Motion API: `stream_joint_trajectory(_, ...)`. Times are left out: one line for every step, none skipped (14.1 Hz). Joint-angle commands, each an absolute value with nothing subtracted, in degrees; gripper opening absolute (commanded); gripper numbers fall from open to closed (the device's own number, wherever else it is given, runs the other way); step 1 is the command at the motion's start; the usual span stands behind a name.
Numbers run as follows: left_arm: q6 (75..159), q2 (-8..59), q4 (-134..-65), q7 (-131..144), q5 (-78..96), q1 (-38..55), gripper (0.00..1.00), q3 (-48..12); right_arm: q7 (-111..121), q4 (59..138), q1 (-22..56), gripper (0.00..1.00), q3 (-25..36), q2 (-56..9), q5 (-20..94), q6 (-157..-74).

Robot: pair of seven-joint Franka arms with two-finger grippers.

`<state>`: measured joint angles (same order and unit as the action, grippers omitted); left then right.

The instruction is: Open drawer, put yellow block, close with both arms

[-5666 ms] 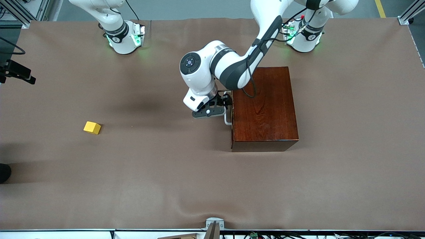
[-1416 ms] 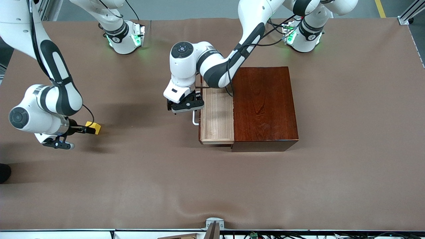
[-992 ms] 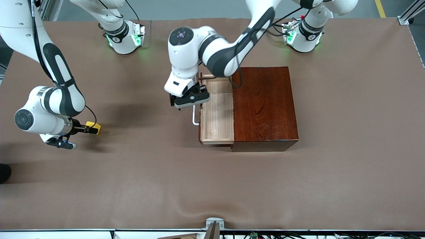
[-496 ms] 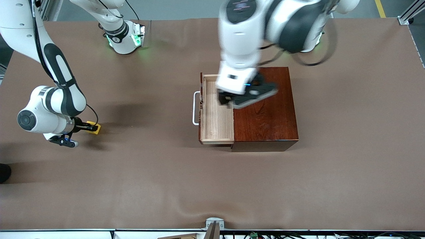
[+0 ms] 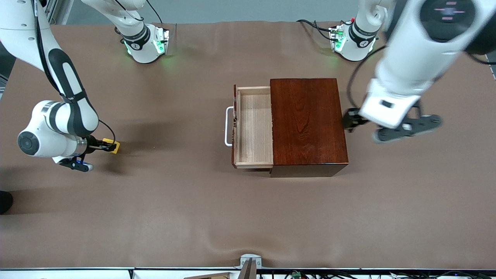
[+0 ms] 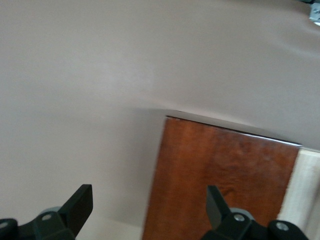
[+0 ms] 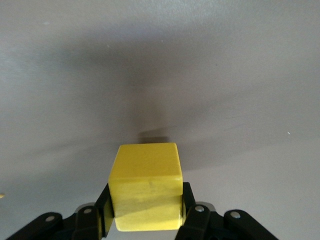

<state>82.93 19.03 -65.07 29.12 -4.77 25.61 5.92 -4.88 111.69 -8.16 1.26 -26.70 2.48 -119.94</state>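
The yellow block (image 5: pixel 113 146) (image 7: pixel 146 187) sits between the fingers of my right gripper (image 5: pixel 105 146) (image 7: pixel 145 206), which is shut on it low over the brown cloth, toward the right arm's end of the table. I cannot tell whether the block still touches the cloth. The drawer (image 5: pixel 254 128) stands pulled out of the mahogany box (image 5: pixel 308 124) (image 6: pixel 225 170); its pale tray is empty and its white handle (image 5: pixel 228 126) is free. My left gripper (image 5: pixel 349 121) (image 6: pixel 148 210) hangs open and empty in the air, over the box's edge toward the left arm's end.
Brown cloth (image 5: pixel 193 213) covers the whole table. A metal bracket (image 5: pixel 250 262) sits at the table's edge nearest the front camera. A dark object (image 5: pixel 5 201) shows at the rim beyond the right arm's end.
The right gripper has shut on the yellow block and nudged it slightly. The left arm has let go of the handle, leaving the drawer open, and swung up over the box toward its own end.
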Motion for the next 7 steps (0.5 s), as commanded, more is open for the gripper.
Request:
stream_joint_trajectory(82.88, 13.46, -71.53, 21.21, -4.66, 21.64, 1.00, 4.92, -4.57, 111.10, -8.00, 0.00, 0.79, -24.00, 3.60, -118.04)
stream_joint_trajectory(82.88, 12.40, -72.85, 19.09, -4.75, 20.40, 1.00, 4.92, -4.57, 110.92, -7.48, 0.00, 0.79, -23.04, 3.52, -117.95)
stream_joint_trajectory(82.88, 11.70, -73.82, 17.42, -4.66, 19.35, 1.00, 4.92, -4.57, 110.66, -7.12, 0.00, 0.79, -21.81, 3.60, -117.60)
stream_joint_trajectory(82.88, 10.91, -74.79, 16.01, -4.66, 18.03, 1.00, 4.92, -4.74, 109.78, -6.86, 0.00, 0.79, -20.84, 3.60, -116.29)
stream_joint_trajectory(82.88, 10.20, -75.58, 14.60, -4.75, 17.32, 1.00, 4.92, -4.92, 108.04, -6.86, 0.00, 0.79, -20.48, 3.60, -113.58)
stream_joint_trajectory(82.97, 9.06, -77.24, 13.02, -4.66, 16.36, 1.00, 4.92, -5.01, 105.32, -6.86, 0.00, 0.79, -20.39, 3.60, -109.64)
stream_joint_trajectory(83.40, 8.01, -78.56, 12.31, -4.75, 15.48, 1.00, 4.92, -4.84, 102.94, -6.94, 0.00, 0.79, -20.39, 3.60, -106.29)
